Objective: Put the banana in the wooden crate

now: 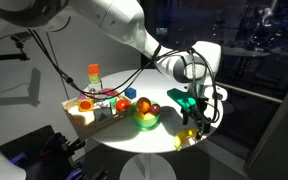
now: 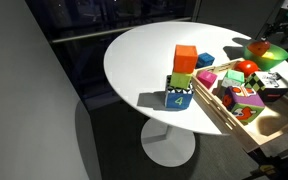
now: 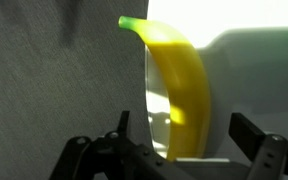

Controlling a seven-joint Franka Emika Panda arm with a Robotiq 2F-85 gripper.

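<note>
Wrist view shows the curved yellow banana (image 3: 185, 92), green at its tip, framed by the wide-spread tool (image 3: 182, 130).

I see my arm (image 1: 134, 30) reaching in from the upper left over the round white table (image 1: 134, 142). The gripper (image 1: 191, 118) hangs just above the banana (image 1: 187, 138), a yellow patch at the table's right edge; the jaws are wide open. A green bowl (image 1: 146, 122) with round fruits (image 1: 142, 104) stands mid-table. The crate (image 1: 79, 118), full of coloured things, sits at the left edge.
</note>
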